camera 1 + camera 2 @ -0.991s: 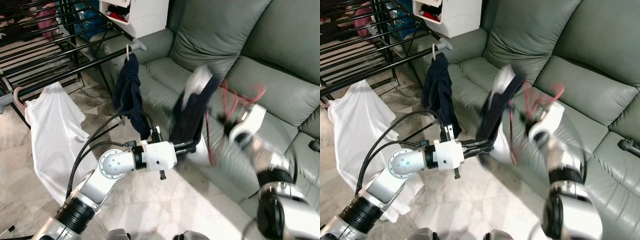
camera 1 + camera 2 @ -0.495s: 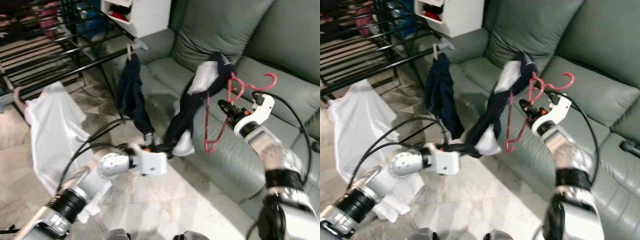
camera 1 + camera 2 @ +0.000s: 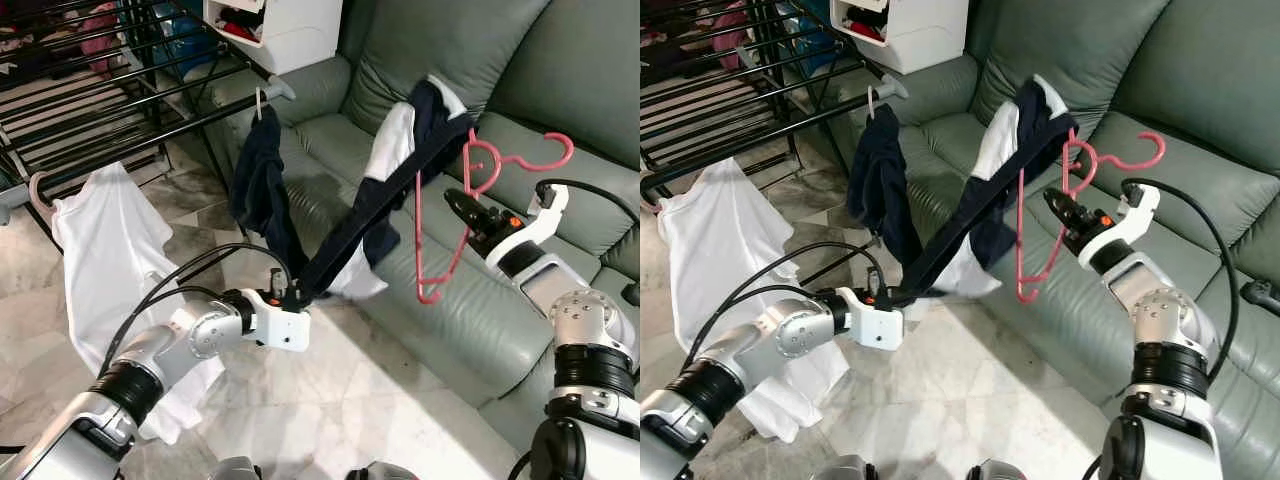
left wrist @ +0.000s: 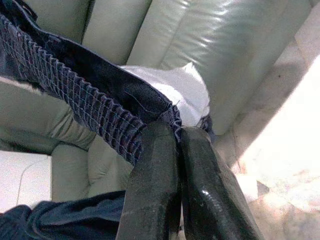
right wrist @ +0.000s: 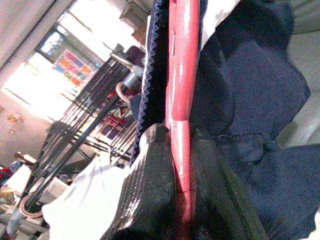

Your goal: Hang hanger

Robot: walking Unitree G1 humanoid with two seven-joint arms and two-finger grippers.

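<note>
Two grippers by the sofa point(image 3: 430, 60): right gripper point(image 3: 458, 203) clenched on red hanger point(image 3: 452, 220); left gripper point(image 3: 296, 296) pinching navy garment point(image 3: 385, 190) stretched taut up to the hanger.

A glossy red plastic hanger point(image 3: 470, 215) was clamped by glossy black fingers point(image 5: 150, 200), dark ribbed cloth point(image 4: 90, 110) was draped against a smooth, shiny green leather sofa point(image 3: 560, 90).
</note>
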